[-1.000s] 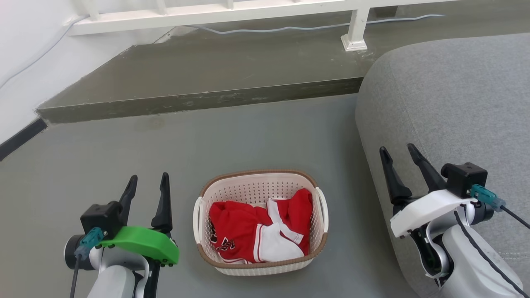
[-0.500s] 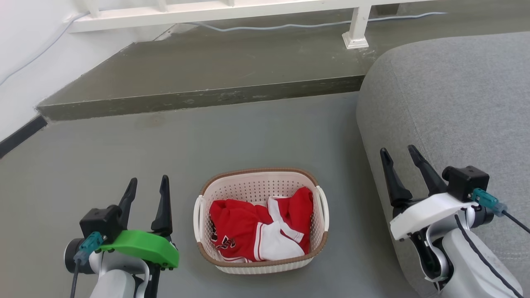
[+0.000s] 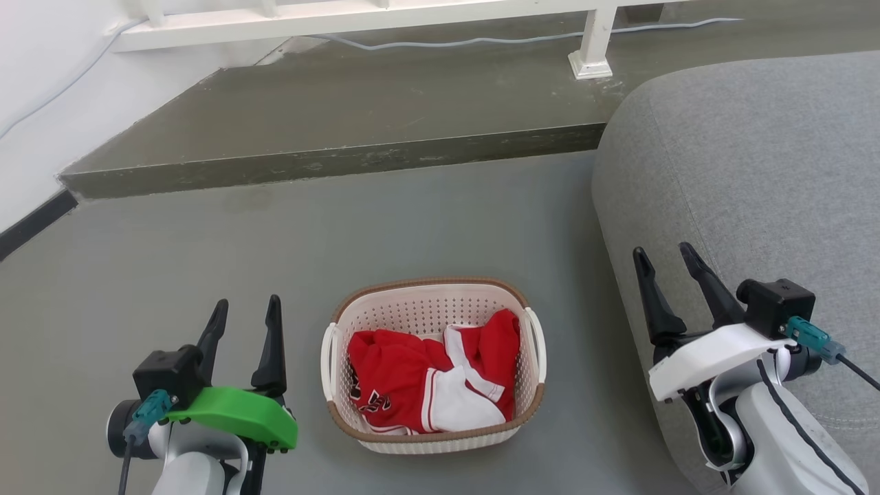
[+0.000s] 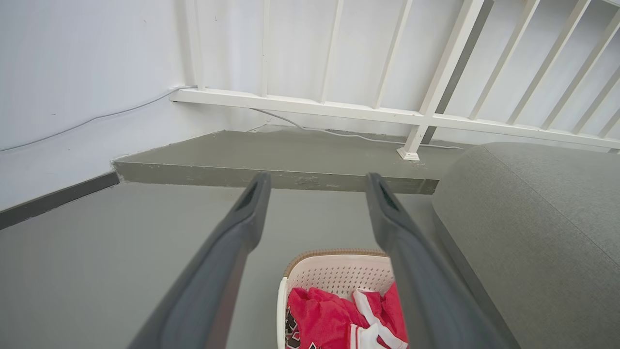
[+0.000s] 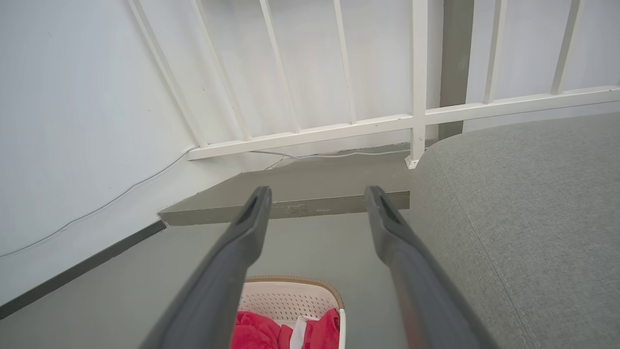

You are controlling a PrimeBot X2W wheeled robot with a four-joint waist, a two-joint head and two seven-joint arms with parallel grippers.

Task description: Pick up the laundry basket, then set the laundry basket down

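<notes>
The laundry basket (image 3: 420,313) stands on the grey floor between my arms: cream perforated plastic, brown rim band, white loop handles on both sides. Red and white clothes (image 3: 430,385) lie inside it. My left gripper (image 3: 247,310) hovers open to the basket's left, apart from it. Open as well, my right gripper (image 3: 665,256) is off to the basket's right, in front of the sofa. The left wrist view has the basket (image 4: 334,276) low between the open fingers (image 4: 242,228). In the right wrist view the basket (image 5: 286,298) sits at the bottom edge.
A grey sofa (image 3: 749,172) fills the right side, close to my right arm. A raised concrete step (image 3: 330,161) crosses behind the basket, with a white railing (image 3: 357,17) and a cable on it. A white wall (image 3: 41,89) rises at left.
The head camera has tilted a little, shifting the scene slightly. Both grippers sit marginally lower in the picture and stay open. The basket has not moved on the floor.
</notes>
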